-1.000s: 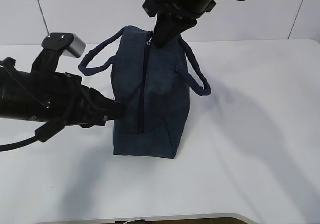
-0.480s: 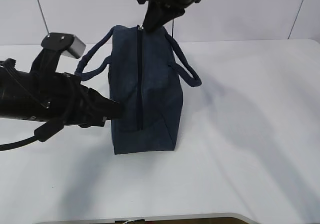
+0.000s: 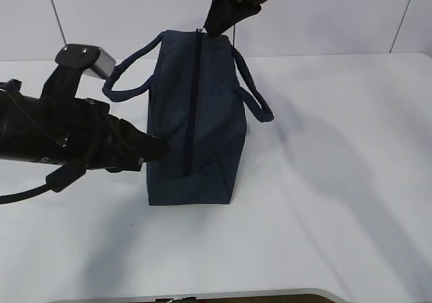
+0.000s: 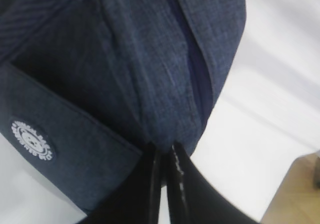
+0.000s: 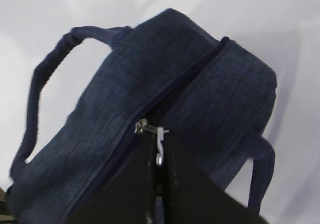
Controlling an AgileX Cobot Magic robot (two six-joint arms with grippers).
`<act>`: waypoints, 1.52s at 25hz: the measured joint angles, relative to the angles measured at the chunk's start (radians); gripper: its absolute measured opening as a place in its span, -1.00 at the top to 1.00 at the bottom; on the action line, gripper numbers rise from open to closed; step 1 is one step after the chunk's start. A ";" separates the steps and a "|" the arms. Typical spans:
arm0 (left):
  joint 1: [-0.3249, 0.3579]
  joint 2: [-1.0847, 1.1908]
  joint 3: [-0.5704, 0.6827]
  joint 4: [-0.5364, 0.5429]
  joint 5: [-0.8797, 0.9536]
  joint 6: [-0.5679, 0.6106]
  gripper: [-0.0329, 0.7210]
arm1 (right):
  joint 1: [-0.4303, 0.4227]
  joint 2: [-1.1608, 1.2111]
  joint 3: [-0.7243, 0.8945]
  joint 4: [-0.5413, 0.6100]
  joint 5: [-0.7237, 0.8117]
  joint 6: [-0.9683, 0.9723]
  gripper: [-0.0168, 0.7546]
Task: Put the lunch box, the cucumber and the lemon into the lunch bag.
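Observation:
The dark navy lunch bag [image 3: 196,114] stands on the white table [image 3: 337,154] with its top zipper closed along its length. My left gripper [image 3: 164,151] is shut on a fold of fabric at the bag's near end; the left wrist view shows the fingertips [image 4: 175,154] pinched on the lunch bag [image 4: 125,59]. My right gripper [image 3: 211,32] is above the far end, shut on the silver zipper pull [image 5: 159,138] of the lunch bag [image 5: 115,124]. The lunch box, the cucumber and the lemon are out of view.
Two loop handles hang out to the sides, one on the left [image 3: 128,70] and one on the right [image 3: 255,97]. The table's front edge [image 3: 202,295] runs along the bottom. A pale wall stands behind the table.
The right gripper rose and swung left, then a little back right, carrying the bag's far top end with it. The left gripper has stayed in place on the near end.

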 joint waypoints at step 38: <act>-0.004 -0.034 0.002 0.046 -0.637 0.000 0.96 | -0.123 0.069 -0.010 0.158 -0.027 0.338 0.94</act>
